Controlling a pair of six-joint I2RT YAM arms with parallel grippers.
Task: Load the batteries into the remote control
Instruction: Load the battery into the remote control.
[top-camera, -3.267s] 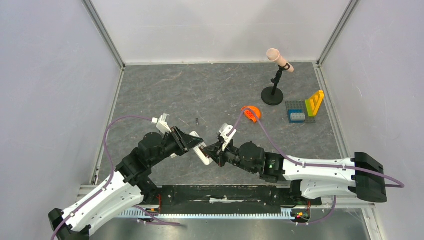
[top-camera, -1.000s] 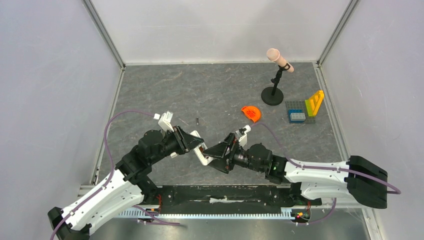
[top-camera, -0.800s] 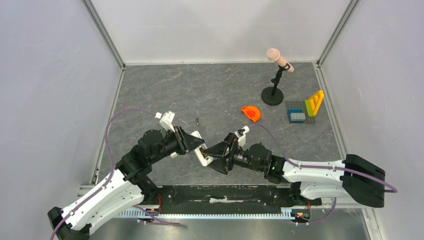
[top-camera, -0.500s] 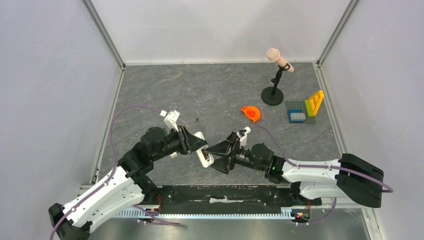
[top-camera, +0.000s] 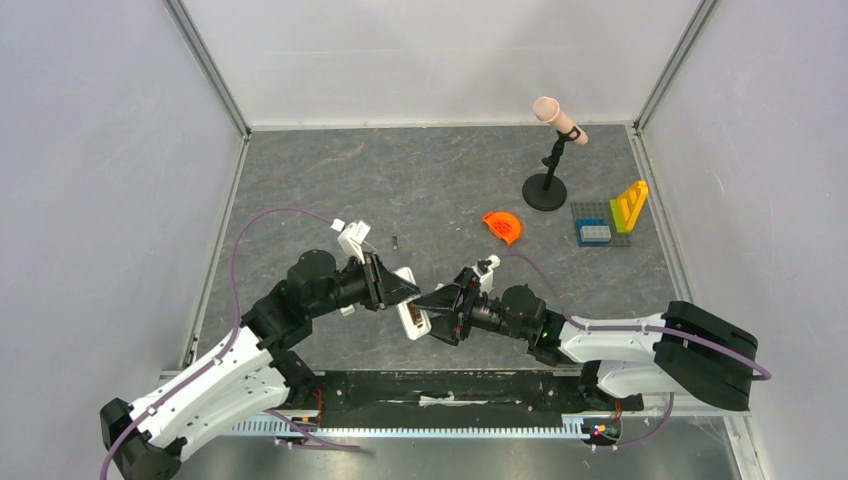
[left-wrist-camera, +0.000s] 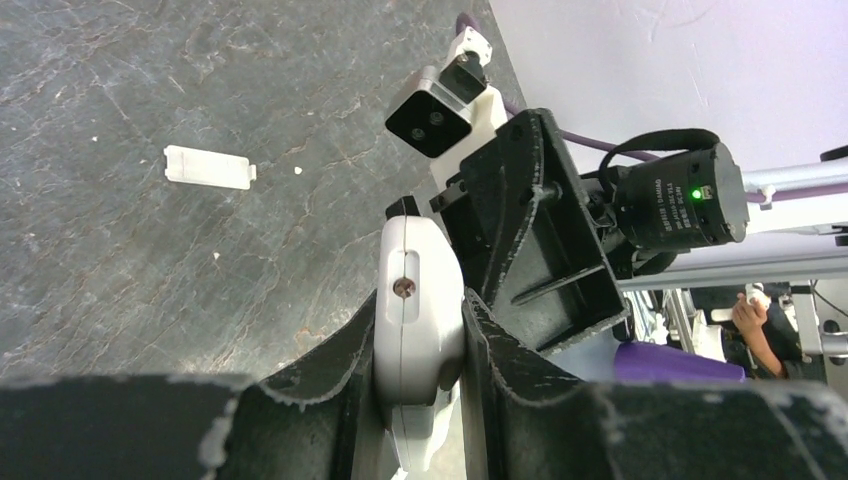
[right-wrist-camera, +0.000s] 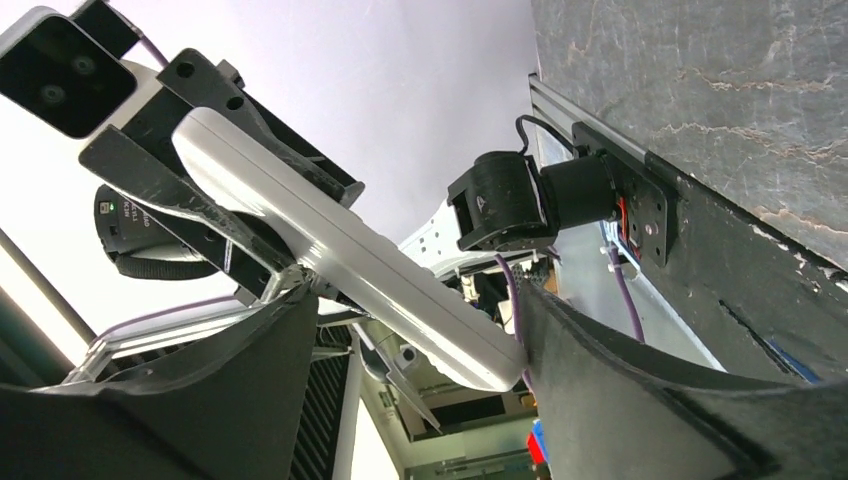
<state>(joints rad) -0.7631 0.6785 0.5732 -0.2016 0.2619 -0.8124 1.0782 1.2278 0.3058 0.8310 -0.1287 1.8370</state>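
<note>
Left pincer (top-camera: 404, 291) was clamped on the remote control (top-camera: 411, 313), holding it off the table (top-camera: 420, 180) near the front edge, between the two arms. In the left wrist view the remote control (left-wrist-camera: 418, 300) sat squeezed between both fingers (left-wrist-camera: 340, 370), with a screw hole showing on its face. Right pincer (top-camera: 433, 309) met it from the other side, with its jaws apart. The free end of the remote control (right-wrist-camera: 340, 250) ran diagonally through the gap between the right pincer's (right-wrist-camera: 410, 310) fingers (couldn't tell if either finger touched it). One tiny dark cylinder (top-camera: 395, 241), likely a battery, lay on the table behind the left pincer, well apart from the remote. A small white flat piece (left-wrist-camera: 210, 167) also lay on the table. An orange part (top-camera: 503, 226), a mic stand (top-camera: 546, 190) and coloured blocks (top-camera: 612, 222) were far right.
</note>
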